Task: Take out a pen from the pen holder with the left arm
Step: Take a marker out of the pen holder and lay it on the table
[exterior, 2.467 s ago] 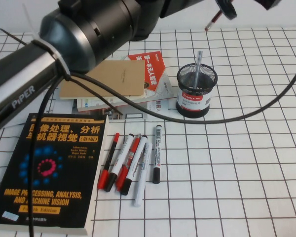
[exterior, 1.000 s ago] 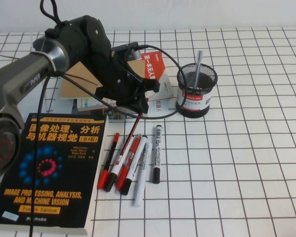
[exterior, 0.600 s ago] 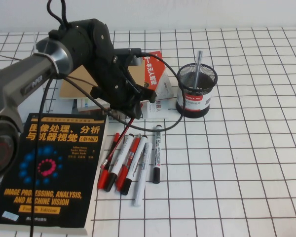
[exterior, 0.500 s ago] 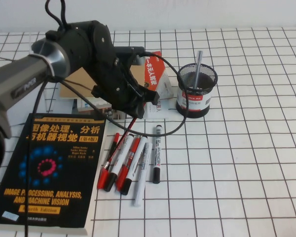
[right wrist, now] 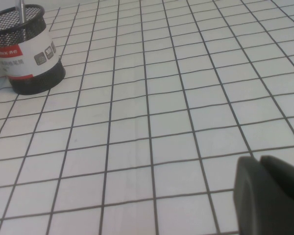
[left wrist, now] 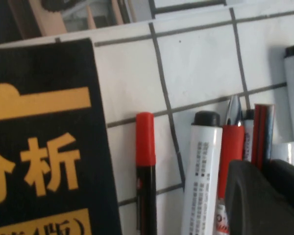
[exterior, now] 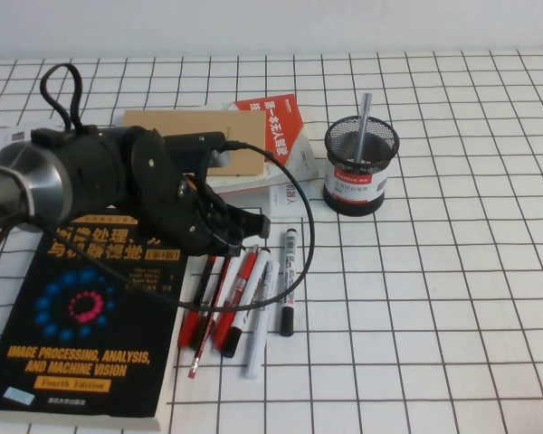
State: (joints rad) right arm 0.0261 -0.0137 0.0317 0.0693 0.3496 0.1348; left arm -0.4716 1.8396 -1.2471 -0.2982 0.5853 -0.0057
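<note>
My left gripper (exterior: 238,237) sits low over the markers (exterior: 288,280), fingers pinching a thin red pen (exterior: 199,354); the right gripper (right wrist: 272,188) hovers above the table (right wrist: 152,112), fingers together.

Black-jointed left arm (exterior: 118,194) with silver link (exterior: 4,185), looped black cable (exterior: 310,240).

Holder (exterior: 361,167) far centre. Markers (exterior: 238,289) near-left of holder, book (exterior: 81,344) left of markers, stack (exterior: 208,145) behind book. Left gripper (exterior: 242,233) with pen (exterior: 204,339) over markers. Right gripper (right wrist: 260,166) above table (right wrist: 161,122), apart from holder.

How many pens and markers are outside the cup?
6. Five markers lie beside the black book; the left hand holds a thin red pen among them. Right hand hovers over the table. Arm may hide others.
</note>
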